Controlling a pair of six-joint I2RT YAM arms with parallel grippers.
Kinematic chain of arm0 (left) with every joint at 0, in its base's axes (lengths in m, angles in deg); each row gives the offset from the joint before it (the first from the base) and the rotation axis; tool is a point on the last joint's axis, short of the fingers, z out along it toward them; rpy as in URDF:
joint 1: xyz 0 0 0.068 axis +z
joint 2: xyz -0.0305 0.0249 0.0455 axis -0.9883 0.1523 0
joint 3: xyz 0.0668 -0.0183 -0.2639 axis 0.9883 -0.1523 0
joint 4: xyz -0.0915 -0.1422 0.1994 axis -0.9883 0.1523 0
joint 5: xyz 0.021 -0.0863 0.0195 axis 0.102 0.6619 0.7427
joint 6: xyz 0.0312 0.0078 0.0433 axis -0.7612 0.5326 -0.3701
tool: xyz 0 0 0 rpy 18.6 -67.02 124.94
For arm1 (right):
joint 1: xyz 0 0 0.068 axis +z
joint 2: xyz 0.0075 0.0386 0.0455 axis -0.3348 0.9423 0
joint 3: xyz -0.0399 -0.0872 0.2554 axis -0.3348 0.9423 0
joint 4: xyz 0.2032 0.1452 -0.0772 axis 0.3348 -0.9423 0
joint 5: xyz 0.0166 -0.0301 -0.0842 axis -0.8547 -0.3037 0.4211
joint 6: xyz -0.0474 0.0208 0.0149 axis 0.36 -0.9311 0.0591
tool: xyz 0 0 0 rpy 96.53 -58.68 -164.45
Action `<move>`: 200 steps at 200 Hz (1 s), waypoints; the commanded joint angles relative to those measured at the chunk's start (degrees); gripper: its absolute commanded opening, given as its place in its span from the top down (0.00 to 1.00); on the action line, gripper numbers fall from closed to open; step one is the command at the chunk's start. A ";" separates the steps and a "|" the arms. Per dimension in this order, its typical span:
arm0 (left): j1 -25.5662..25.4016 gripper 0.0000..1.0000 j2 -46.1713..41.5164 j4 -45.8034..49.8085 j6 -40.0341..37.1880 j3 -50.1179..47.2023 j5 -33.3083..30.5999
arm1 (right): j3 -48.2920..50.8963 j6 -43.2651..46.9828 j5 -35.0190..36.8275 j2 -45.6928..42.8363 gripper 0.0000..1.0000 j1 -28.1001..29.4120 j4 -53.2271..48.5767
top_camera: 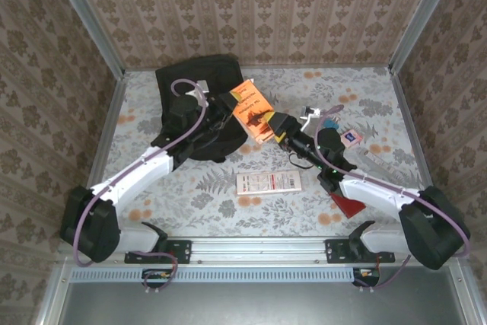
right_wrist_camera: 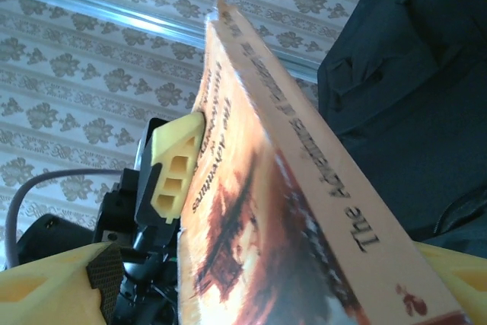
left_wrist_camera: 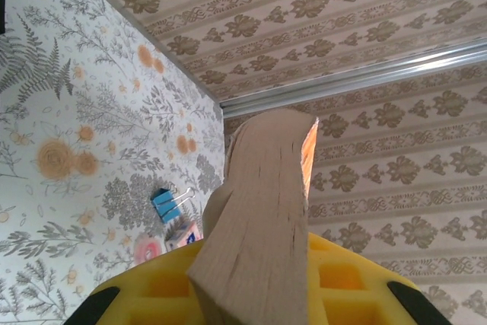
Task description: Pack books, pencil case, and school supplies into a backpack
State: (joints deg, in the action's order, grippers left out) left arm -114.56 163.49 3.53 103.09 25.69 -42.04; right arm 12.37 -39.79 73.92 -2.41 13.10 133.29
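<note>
Orange book point(top_camera: 253, 108) is held up off the table point(top_camera: 190, 203), just at the 3 o'clock edge of the backpack point(top_camera: 190, 85), with 1 gripper on each side. Left gripper point(top_camera: 234, 109) reaches in from 9 o'clock, and its fingers point(right_wrist_camera: 171, 165) pinch cover and pages, so it carries the book. Right gripper point(top_camera: 274, 122) sits at 4 o'clock. Its fingers point(right_wrist_camera: 46, 279) are spread, with the book's lower end between them but, it seems, not clamped. This looks like a hand-over, probably because the left arm stands nearer the backpack. The book is tilted, spine toward the backpack. Where the backpack opens cannot be told. Free room lies at 12 o'clock. A white leaflet point(top_camera: 268, 182) lies at 6 o'clock and a blue clip point(left_wrist_camera: 166, 203) near 3 o'clock.
</note>
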 commanded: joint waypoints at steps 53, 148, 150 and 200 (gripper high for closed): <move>-2.18 1.00 0.10 -6.48 4.57 -2.46 -6.06 | -0.81 -4.59 4.58 6.34 0.51 3.15 12.95; 4.49 0.45 0.30 44.08 -37.12 18.18 -4.49 | -1.66 16.41 9.77 -15.11 1.00 -2.54 -28.57; 4.78 0.45 0.68 45.94 -38.18 19.09 -4.73 | -1.78 17.05 9.92 -15.65 1.00 -2.76 -29.68; 16.40 0.43 6.66 64.02 -42.31 24.29 -9.04 | -2.65 20.68 4.03 -16.76 1.00 -8.98 -41.50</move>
State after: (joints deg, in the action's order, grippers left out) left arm -103.89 168.83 52.47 65.76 52.48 -48.18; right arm 11.21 -23.40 80.96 -19.97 5.87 100.50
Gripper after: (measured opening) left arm 0.565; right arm 0.230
